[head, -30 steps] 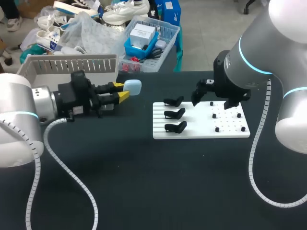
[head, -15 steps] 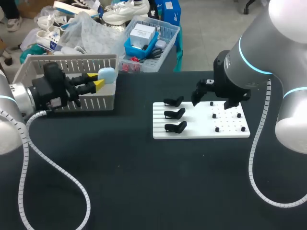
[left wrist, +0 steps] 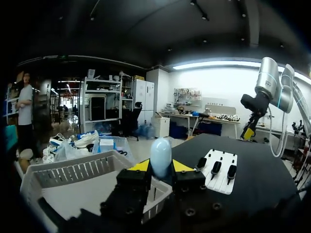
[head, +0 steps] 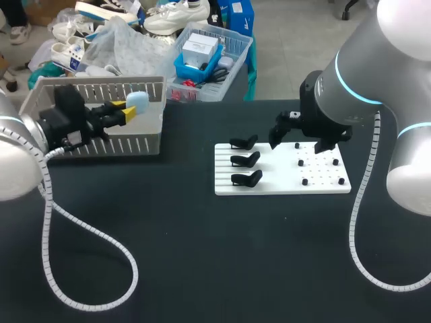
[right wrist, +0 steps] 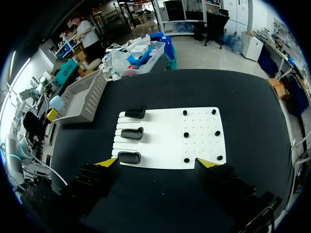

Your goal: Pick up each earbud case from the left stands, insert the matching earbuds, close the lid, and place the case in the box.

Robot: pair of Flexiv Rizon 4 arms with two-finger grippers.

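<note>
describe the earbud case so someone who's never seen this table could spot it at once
Find the white slatted box at the table's far left corner. Over it, the left gripper holds the earbud case between its yellow tips. It is the only pale blue, egg-shaped thing; the stands on the white board are black.

Reaches in from the left with the left arm (head: 20, 155) stretched toward the far left, left gripper (left wrist: 160, 166) pinching a pale blue earbud case (left wrist: 160, 155) between its yellow tips, and hangs the right arm (head: 377, 74) at the right, right gripper (right wrist: 157, 163) spread wide, pointing down.
</note>
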